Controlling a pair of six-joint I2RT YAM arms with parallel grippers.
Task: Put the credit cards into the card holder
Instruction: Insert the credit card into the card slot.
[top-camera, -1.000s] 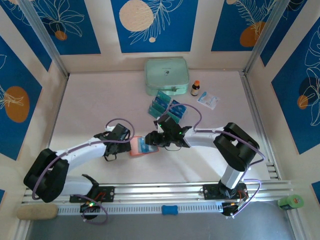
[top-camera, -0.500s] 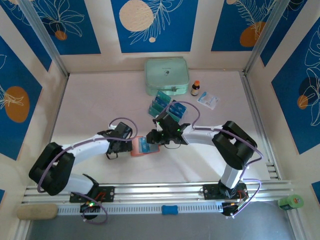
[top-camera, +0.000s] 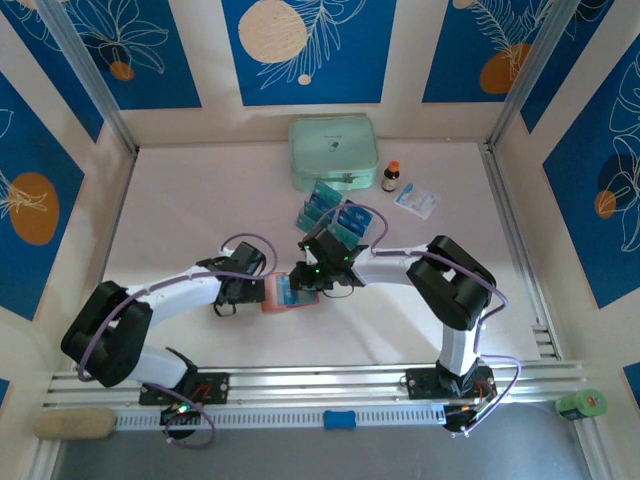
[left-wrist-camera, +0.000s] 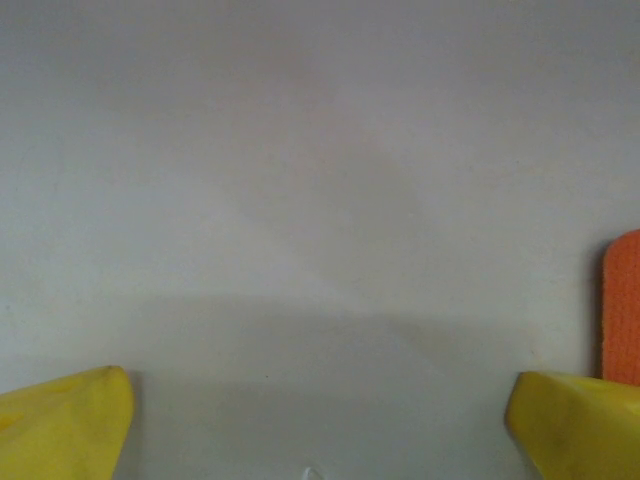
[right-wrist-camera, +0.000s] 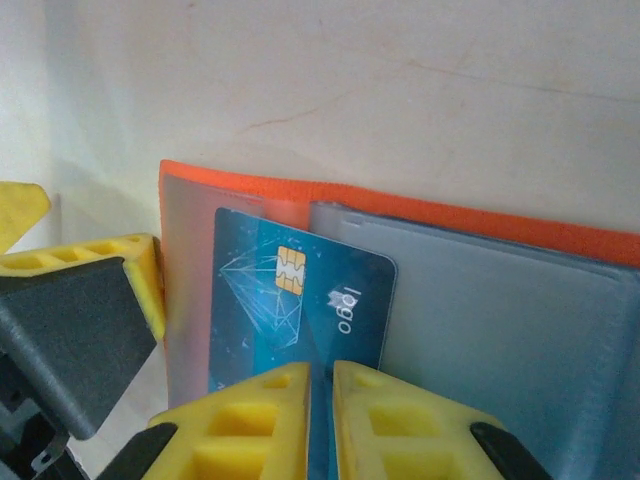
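teal gold-chip credit card (right-wrist-camera: 290, 300) on orange card holder (right-wrist-camera: 500, 320)

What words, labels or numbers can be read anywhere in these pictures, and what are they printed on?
"logo": on the teal credit card in the card holder, beside its chip, right wrist view.
On the mint-green case: a small dark mark, too small to read.
On the brown bottle and the sachet: print too small to read.
On the cards in the rack: markings blurred, unreadable.
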